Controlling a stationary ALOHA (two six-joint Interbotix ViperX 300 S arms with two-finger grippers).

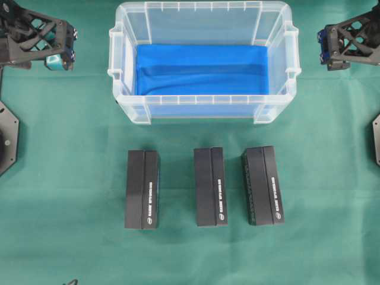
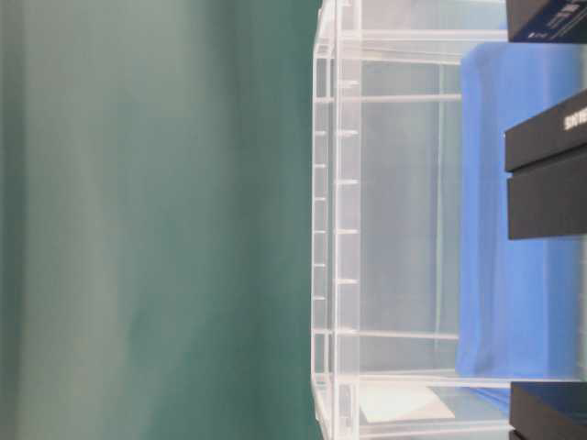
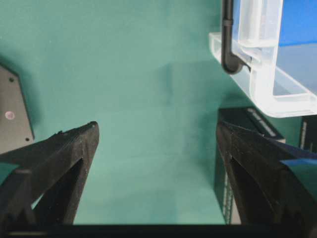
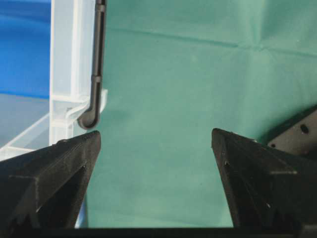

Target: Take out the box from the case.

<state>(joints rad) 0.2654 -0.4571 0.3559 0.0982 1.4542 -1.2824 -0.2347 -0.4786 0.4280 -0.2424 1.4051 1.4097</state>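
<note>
Both claws stand spread wide and hold nothing: the left claw point(image 1: 59, 50) at the upper left of the overhead view, the right claw point(image 1: 330, 50) at the upper right, each beside one end of the case point(image 1: 205, 102). That clear bin sits at the upper middle on the green surface point(image 1: 65, 178), its blue lining point(image 1: 202, 68) bare. Below it, outside the case, three black boxes lie in a row, apart from one another: the left box point(image 1: 142, 189), the middle box point(image 1: 211, 186) and the right box point(image 1: 262, 185). Nothing stands between them and the claws.
</note>
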